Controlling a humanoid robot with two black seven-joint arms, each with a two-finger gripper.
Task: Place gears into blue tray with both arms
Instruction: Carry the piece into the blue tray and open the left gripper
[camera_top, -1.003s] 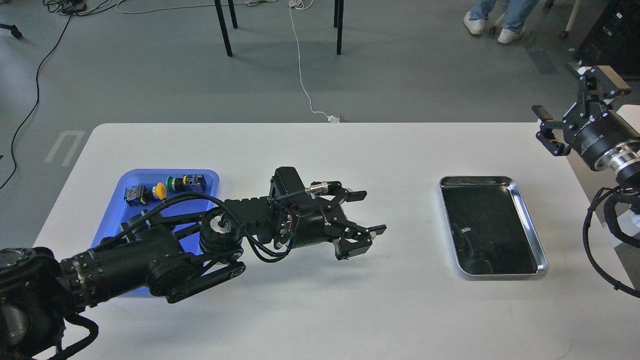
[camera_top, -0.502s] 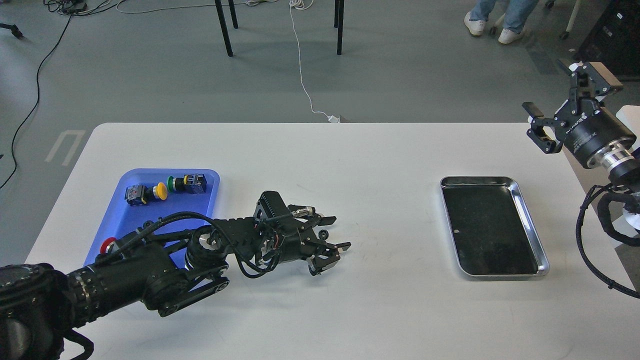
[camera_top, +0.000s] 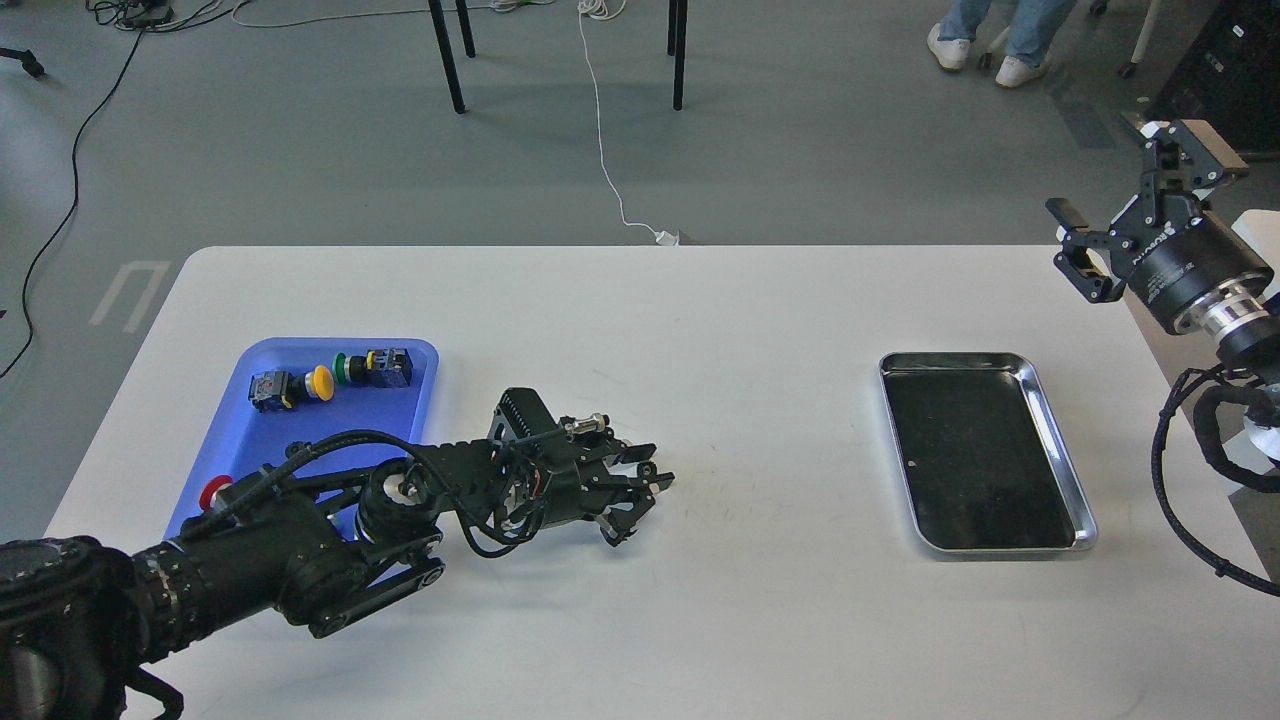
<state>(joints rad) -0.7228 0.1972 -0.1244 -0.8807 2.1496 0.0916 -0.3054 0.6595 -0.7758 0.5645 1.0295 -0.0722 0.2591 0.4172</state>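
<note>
The blue tray (camera_top: 262, 432) lies at the table's left, partly covered by my left arm. My left gripper (camera_top: 656, 477) rests low on the white table to the right of the tray, its fingers drawn together on a small black gear that hardly shows between them. No other gear shows on the table. My right gripper (camera_top: 1120, 195) hangs open in the air beyond the table's right edge, holding nothing.
Push-button switches with yellow (camera_top: 320, 381), green (camera_top: 342, 367) and red (camera_top: 214, 493) caps sit in the blue tray. A shiny steel tray (camera_top: 960, 357) with a dark inside lies at the right. Chair legs, cables and a person's feet are on the floor behind.
My left arm has pulled back leftward and lowered, and its fingers have gone from open to shut around the gear seen between them half a second ago. The right gripper shifted only slightly.
</note>
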